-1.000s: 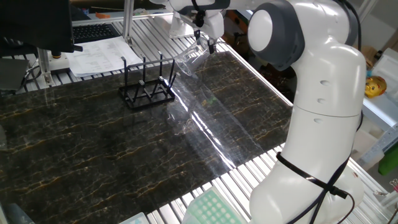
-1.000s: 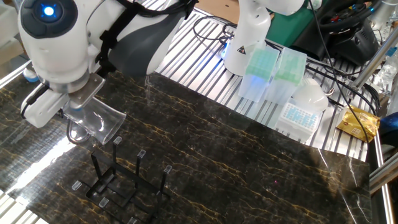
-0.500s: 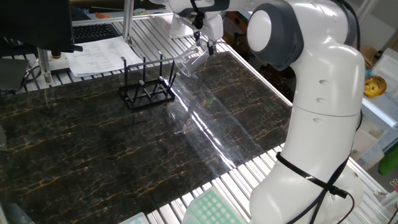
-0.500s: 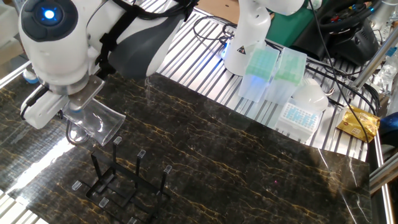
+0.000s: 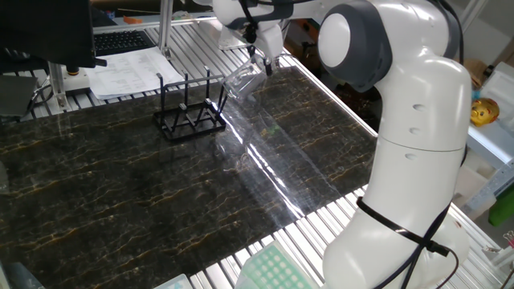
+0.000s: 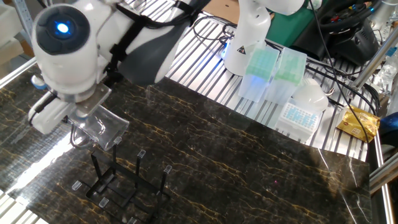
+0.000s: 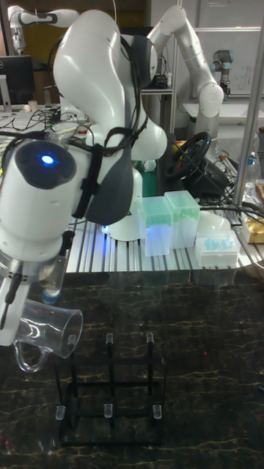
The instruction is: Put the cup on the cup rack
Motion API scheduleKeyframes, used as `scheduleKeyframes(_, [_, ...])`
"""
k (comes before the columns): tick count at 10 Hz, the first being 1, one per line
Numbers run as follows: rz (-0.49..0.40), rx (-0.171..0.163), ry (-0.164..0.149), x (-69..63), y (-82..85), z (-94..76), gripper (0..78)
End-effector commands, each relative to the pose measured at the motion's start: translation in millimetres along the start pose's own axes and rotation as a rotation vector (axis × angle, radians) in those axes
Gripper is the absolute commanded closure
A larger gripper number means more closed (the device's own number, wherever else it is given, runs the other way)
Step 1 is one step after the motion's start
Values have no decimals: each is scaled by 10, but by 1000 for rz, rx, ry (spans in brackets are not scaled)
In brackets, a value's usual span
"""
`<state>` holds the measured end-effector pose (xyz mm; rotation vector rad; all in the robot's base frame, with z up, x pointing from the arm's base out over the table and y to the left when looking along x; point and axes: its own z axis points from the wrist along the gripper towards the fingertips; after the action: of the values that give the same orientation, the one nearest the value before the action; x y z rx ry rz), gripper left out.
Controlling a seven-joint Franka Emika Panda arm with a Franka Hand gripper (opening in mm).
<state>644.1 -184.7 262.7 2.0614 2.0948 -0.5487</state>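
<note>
My gripper (image 6: 79, 118) is clamped on the cup (image 6: 102, 129), my fingers pinching its wall near the base, so the clear glass hangs in the air, tipped well over on its side. In the tall fixed view the cup (image 7: 50, 333) points its open mouth to the right of the picture and its looped handle hangs downward at the lower left, beneath my gripper (image 7: 40, 293). Seen from the one fixed view, my gripper (image 5: 255, 58) holds the cup (image 5: 243, 80) above the far edge of the table (image 5: 120, 193), with the glass slanting down and away from my fingers. The cup touches nothing but me. The cup rack (image 6: 121, 183) stands on the dark marbled table (image 6: 249, 168) just below and to one side of the cup; its thin black pegs rise upright from the rectangular base, and the cup's rim is near the tip of the nearest peg but apart from it. In the one fixed view the cup rack (image 5: 189, 112) sits just beside the cup, toward the papers (image 5: 128, 72) that lie on the ribbed metal surface behind the table. In the tall fixed view the cup rack (image 7: 110, 399) lies lower in the picture than the cup, to its right.
</note>
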Motion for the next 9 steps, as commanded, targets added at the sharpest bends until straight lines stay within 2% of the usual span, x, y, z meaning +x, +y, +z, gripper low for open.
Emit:
scheduleKeyframes(1, [27, -5, -13, 95, -47, 25, 764])
scheduleKeyframes(9, [60, -22, -23, 149, -62, 48, 764])
